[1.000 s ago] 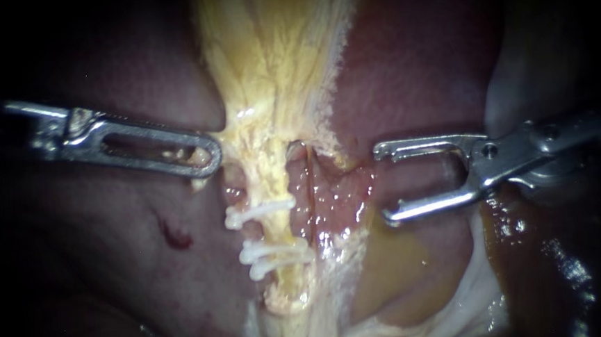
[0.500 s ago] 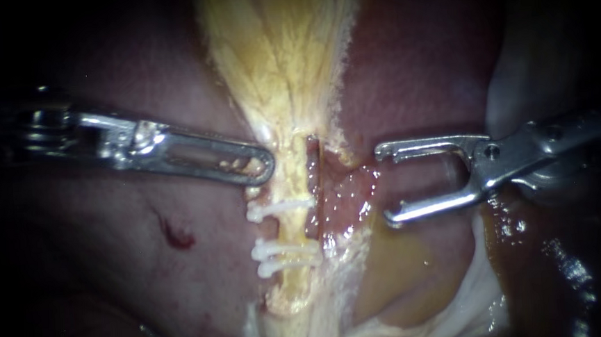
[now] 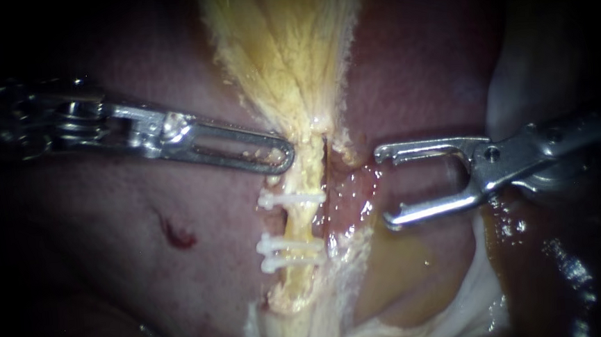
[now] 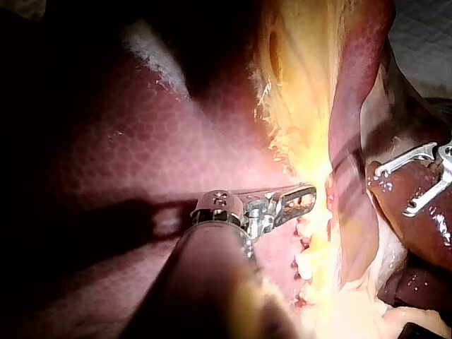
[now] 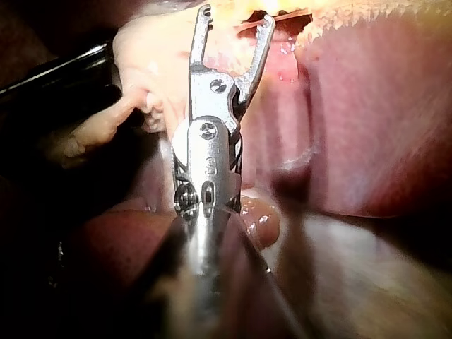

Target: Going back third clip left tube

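A yellow left tube [image 3: 302, 217] runs down the middle of the endoscope view and carries three white clips [image 3: 290, 200], one above and two close together [image 3: 290, 254] lower down. My left instrument [image 3: 280, 156] comes in from the left. Its slotted jaws are shut on yellow tissue at the tube's left edge, just above the top clip; in the left wrist view [image 4: 302, 198] tissue shows through the slot. My right instrument [image 3: 383, 184] stands to the right of the tubes with its jaws wide open and empty, which the right wrist view [image 5: 236, 18] also shows.
Dark red liver [image 3: 181, 266] lies on both sides. Raw reddish tissue [image 3: 347, 190] sits between the left tube and the right instrument. Pale tissue and a wet brown organ lobe lie at the lower right. A small red spot [image 3: 176, 235] marks the liver.
My left instrument has moved to the right with the gripped tissue, and the clipped tube has shifted right and drawn straighter. The right instrument has stayed put, open.
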